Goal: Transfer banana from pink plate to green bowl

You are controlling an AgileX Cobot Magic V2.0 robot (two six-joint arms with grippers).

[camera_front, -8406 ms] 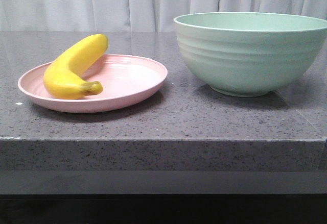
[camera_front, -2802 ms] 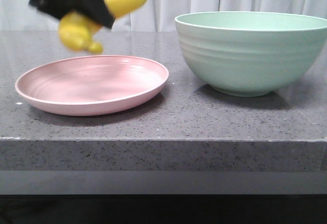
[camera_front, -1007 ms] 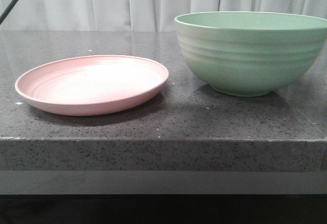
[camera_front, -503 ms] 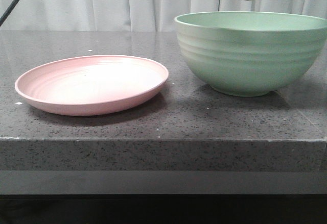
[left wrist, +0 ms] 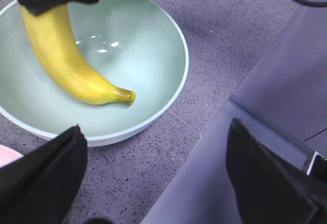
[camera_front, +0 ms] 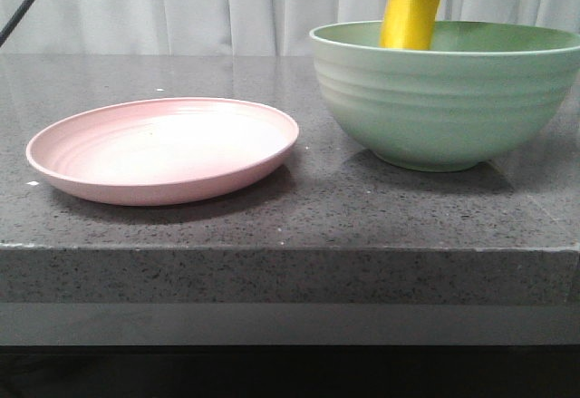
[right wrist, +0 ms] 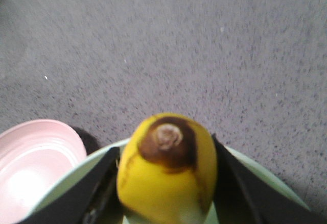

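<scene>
While front hides it, banana (left wrist: 71, 60) tip inside green bowl (left wrist: 153, 96)

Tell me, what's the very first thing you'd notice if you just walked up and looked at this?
The bright yellow banana jumps out first: the right claw pinches its top end, and it hangs down inside the big green bowl on the right side of the dark stone table. Next you'd spot the pink plate on the left, with nothing on it.

Matte black pincer (left wrist: 153, 178) fingers (left wrist: 41, 178)
</scene>
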